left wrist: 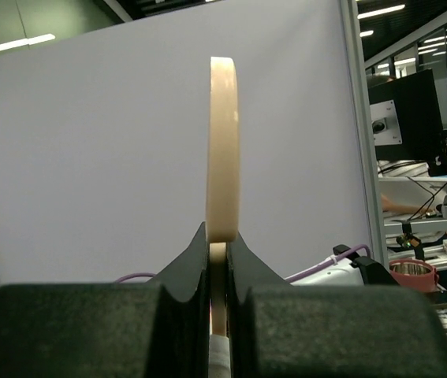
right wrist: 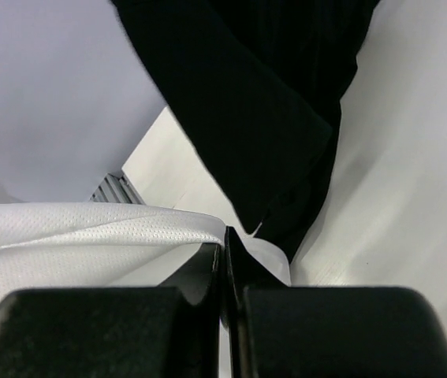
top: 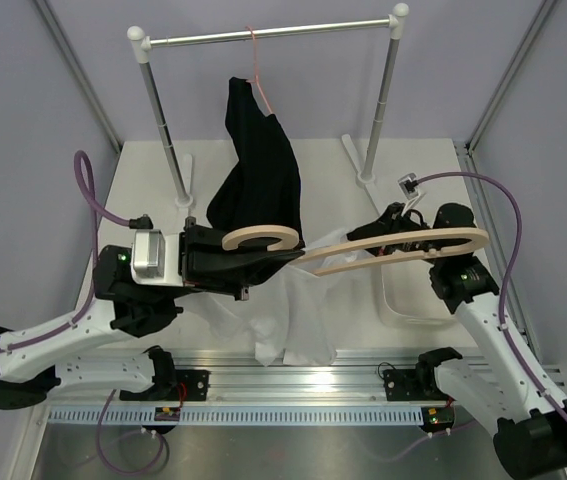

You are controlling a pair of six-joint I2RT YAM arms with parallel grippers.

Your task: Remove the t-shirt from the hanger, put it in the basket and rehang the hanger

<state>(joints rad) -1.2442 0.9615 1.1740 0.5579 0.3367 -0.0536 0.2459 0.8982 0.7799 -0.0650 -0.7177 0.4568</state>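
Over the pale surface [top: 433, 180], our left fingers [left wrist: 191, 268] clamped the tan wooden hanger [left wrist: 223, 142] by its hook to steady it; our right fingers [right wrist: 203, 268] pinched the white cotton t-shirt [top: 298, 320] to draw it off.

One white t-shirt [top: 298, 320], one wooden hanger [top: 463, 238], one black garment [top: 263, 170], one pink hanger [top: 256, 60], one clothes rail [top: 313, 32]

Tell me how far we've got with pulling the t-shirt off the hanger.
Done: most of the hanger shows bare wood. In hand: the left pincer is shut on its hook, the right pincer shut on t-shirt fabric. Left: the shirt droops but seems caught near the hook end; it must come fully free.
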